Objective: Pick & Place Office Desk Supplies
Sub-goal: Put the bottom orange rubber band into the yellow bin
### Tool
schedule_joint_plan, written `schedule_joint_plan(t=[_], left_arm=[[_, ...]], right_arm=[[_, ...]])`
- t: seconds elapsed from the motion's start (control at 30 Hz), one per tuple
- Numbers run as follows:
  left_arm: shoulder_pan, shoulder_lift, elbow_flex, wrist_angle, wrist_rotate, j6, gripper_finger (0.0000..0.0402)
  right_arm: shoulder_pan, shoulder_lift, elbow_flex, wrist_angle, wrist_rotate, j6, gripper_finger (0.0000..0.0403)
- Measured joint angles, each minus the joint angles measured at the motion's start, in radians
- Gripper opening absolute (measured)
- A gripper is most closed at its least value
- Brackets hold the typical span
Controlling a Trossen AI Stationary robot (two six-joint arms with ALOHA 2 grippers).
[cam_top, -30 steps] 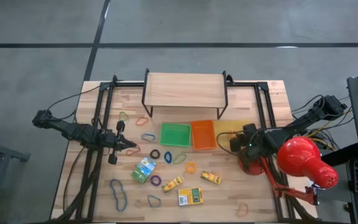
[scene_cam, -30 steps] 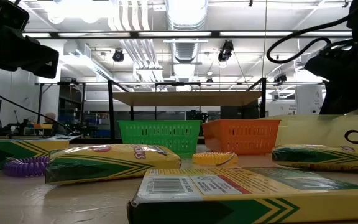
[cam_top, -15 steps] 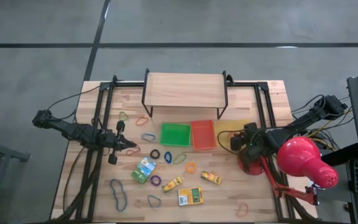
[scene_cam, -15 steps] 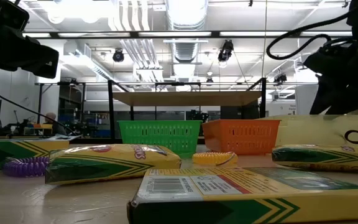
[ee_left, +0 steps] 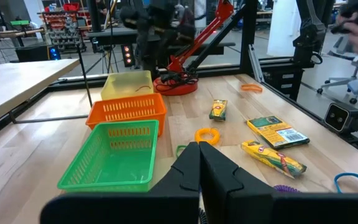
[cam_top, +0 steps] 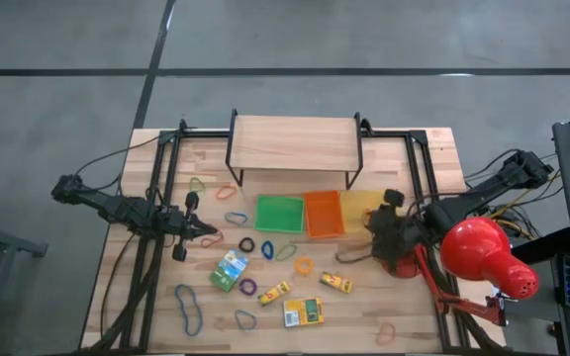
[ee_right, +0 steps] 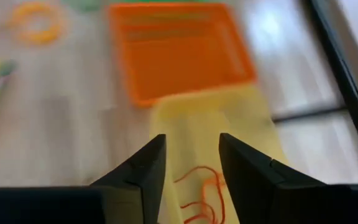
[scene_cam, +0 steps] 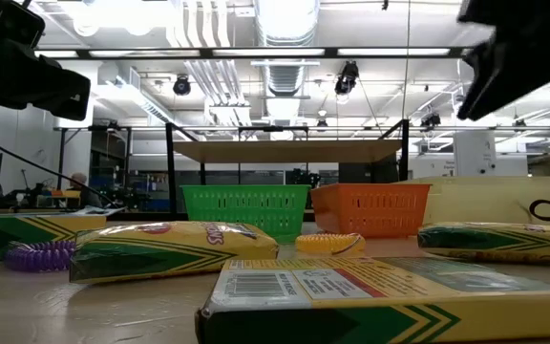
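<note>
- 3 trays in a row on the worktop: green tray, orange tray, yellow tray, all just in front of a raised wooden shelf
- 4 printed boxes counted from above: green and white box, long yellow box, small yellow box, flat yellow and green box
- Roughly a dozen rubber-band loops scattered over the worktop, exact count unclear; among them a large blue loop near the front left, an orange loop between the boxes, a purple loop beside the green and white box
- Left tool hovering over the left-middle of the worktop, fingers pressed together, nothing between them
- Right tool above the yellow tray, fingers parted, empty
- Red desk lamp at the right edge, its base just beside the right arm
- Clearest in the right wrist view: thin orange bands lying inside the yellow tray
- Clearest in the low view: a coiled purple band at the left and the barcode face of the flat box
- Only in the left wrist view: green tray seen as an open mesh basket, nearest of the 3
</note>
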Motion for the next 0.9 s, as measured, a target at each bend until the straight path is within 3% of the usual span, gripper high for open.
schedule_joint_plan(t=[0.2, 0.33, 0.47, 0.6, 0.9], left_arm=[[0.000, 0.000, 0.000, 0.000, 0.000, 0.000, 0.0001], [0.000, 0.000, 0.000, 0.000, 0.000, 0.000, 0.0001], [0.000, 0.000, 0.000, 0.000, 0.000, 0.000, 0.0001], [0.000, 0.000, 0.000, 0.000, 0.000, 0.000, 0.0001], [0.000, 0.000, 0.000, 0.000, 0.000, 0.000, 0.0001]], right_arm=[[0.000, 0.000, 0.079, -0.006, -0.242, -0.430, 0.0116], [0.000, 0.000, 0.100, -0.008, -0.261, -0.578, 0.0100], [-0.001, 0.000, 0.101, 0.001, -0.260, -0.561, 0.0086], [0.000, 0.008, 0.067, 0.082, -0.282, -0.429, 0.0077], [0.000, 0.072, 0.055, 0.205, -0.536, -0.353, 0.0053]])
